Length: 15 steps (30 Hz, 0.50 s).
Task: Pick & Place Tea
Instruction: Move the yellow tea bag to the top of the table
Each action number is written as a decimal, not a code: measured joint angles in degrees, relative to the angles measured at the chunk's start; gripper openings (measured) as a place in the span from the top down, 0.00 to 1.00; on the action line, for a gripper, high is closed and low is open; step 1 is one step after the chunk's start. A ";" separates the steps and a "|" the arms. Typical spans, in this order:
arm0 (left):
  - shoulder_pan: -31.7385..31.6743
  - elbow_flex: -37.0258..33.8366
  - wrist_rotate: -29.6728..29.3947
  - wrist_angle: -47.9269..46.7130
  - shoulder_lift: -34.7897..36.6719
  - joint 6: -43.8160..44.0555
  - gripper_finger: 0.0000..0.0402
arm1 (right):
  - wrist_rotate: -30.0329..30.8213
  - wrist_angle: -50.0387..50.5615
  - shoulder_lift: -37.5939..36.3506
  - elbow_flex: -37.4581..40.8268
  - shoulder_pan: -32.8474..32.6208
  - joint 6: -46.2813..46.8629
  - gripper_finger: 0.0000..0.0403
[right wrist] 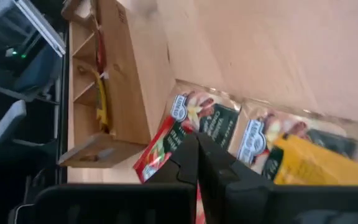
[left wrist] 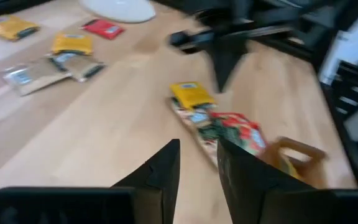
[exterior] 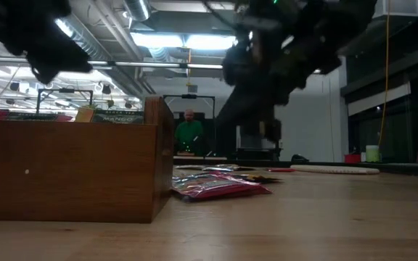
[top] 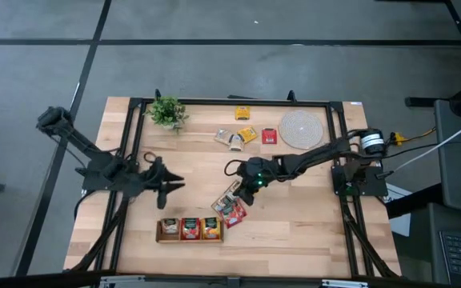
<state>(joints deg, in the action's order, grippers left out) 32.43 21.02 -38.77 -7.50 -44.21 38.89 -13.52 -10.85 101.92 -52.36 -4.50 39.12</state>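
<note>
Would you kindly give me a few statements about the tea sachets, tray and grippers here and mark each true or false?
1. The right gripper is shut above the sachet pile beside the wooden tray. True.
2. The tray holds no sachets. False: sachets stand in its compartments.
3. The left gripper is carrying a sachet. False: nothing shows between its fingers.
4. The woven mat lies at the table's far right, a red sachet beside it. True.
5. The small plant stands inside the tray. False: it stands at the table's far left corner.
</note>
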 joint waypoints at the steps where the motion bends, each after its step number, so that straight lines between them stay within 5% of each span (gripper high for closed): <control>1: -2.21 0.00 1.32 -0.04 -0.21 0.41 0.75 | 1.09 1.94 -1.33 0.00 -0.42 0.67 0.99; 8: -14.64 0.00 10.96 0.04 -2.79 -1.27 0.75 | 8.16 17.79 -4.05 -0.05 -2.91 8.32 0.99; 15: -24.04 0.03 16.67 5.78 -8.77 -5.46 0.76 | 12.36 20.57 -3.35 0.00 -2.26 9.83 0.99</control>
<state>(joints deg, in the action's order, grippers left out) 8.39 21.04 -22.10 -1.71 -52.98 33.43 -1.16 9.72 98.56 -52.36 -6.76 48.95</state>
